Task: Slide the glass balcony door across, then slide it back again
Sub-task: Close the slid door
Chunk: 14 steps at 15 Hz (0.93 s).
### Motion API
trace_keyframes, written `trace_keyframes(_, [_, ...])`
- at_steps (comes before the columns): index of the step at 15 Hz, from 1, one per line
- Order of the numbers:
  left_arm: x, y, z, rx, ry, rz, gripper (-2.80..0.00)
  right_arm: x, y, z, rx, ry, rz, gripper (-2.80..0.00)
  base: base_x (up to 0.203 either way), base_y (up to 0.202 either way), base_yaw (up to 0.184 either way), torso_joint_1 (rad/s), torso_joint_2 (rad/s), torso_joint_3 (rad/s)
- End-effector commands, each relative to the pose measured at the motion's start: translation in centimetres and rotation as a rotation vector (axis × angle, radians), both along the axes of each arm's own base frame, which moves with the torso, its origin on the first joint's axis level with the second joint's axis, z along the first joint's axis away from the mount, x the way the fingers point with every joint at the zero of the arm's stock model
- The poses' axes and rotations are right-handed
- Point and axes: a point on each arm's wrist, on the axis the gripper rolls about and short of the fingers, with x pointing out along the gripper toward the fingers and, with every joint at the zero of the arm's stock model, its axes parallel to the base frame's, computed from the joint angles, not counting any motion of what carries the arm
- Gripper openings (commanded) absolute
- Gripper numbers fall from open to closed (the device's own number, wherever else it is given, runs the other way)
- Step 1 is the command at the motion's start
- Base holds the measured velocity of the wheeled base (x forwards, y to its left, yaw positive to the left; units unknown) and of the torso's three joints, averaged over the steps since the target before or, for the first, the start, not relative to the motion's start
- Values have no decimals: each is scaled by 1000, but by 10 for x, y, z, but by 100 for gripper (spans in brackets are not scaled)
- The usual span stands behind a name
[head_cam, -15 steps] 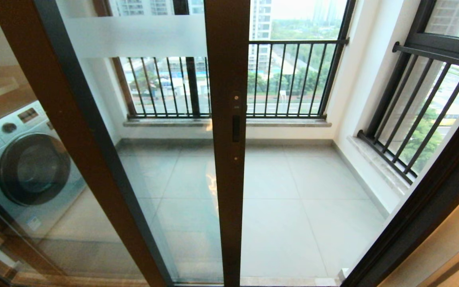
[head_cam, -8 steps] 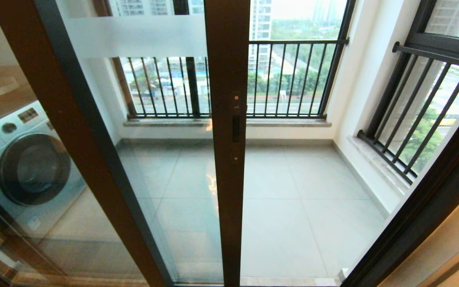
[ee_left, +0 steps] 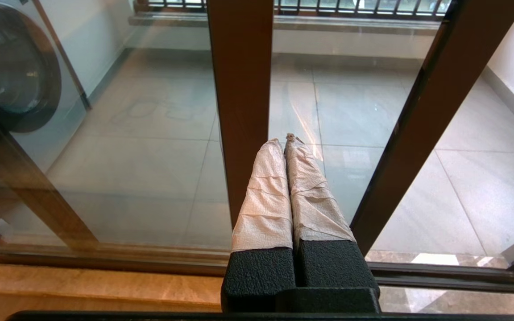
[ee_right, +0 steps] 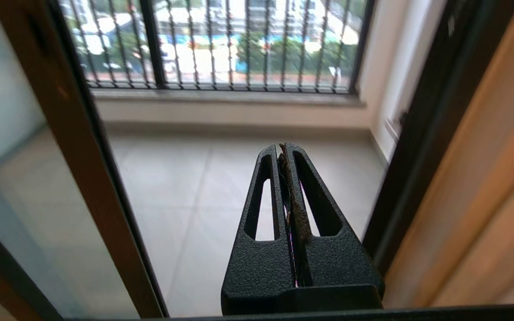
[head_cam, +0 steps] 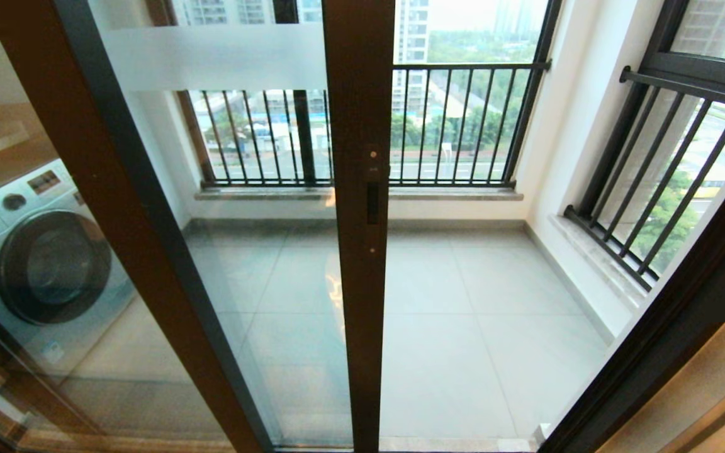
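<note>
Right tool (ee_right: 283,149) pinched narrow and empty, aimed into the open gap right of the glass balcony door (head_cam: 224,189), likely to reach the handle slot (head_cam: 372,202) on its stile mid-scene; left tool (ee_left: 283,142) likewise pinched shut, parked low near the track.

This is a home, high in an apartment block: a tiled balcony (head_cam: 482,327) with a washing machine (head_cam: 35,264), barred windows (head_cam: 457,126) and towers (head_cam: 410,50) outside.

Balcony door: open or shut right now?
Partly open. The glass balcony door has its stile mid-opening, with bare balcony floor showing between it and the right jamb.
</note>
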Motion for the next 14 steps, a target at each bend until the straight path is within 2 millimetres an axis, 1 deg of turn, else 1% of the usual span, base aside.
trace_keyframes(1, [0,0,0,0,0,1,-280,22,0,36,4,62,18,-280,0,0,0,2,25,-1])
trace_keyframes(3, [0,0,0,0,2,2,-280,43,1,69,17,98,48,-280,0,0,0,0,0,0])
trace_keyframes(5, [0,0,0,0,2,1,-280,71,2,101,20,169,111,-280,0,0,0,0,0,0])
trace_keyframes(6, [0,0,0,-1,1,1,-280,82,4,114,22,225,160,-280,0,0,0,0,0,0])
trace_keyframes(7, [0,0,0,0,3,0,-280,94,6,123,28,321,227,-280,0,0,0,0,0,0])
trace_keyframes(8, [0,0,0,0,2,0,-280,106,9,127,42,420,288,-280,0,0,0,0,0,0])
trace_keyframes(10, [0,0,0,0,1,0,-280,126,17,132,69,559,395,-280,0,0,0,0,0,0])
trace_keyframes(13, [0,0,0,0,3,2,-280,142,28,140,65,677,464,-280,0,0,0,0,0,0])
trace_keyframes(14, [0,0,0,0,1,2,-280,144,31,139,53,703,456,-280,0,0,0,0,0,0])
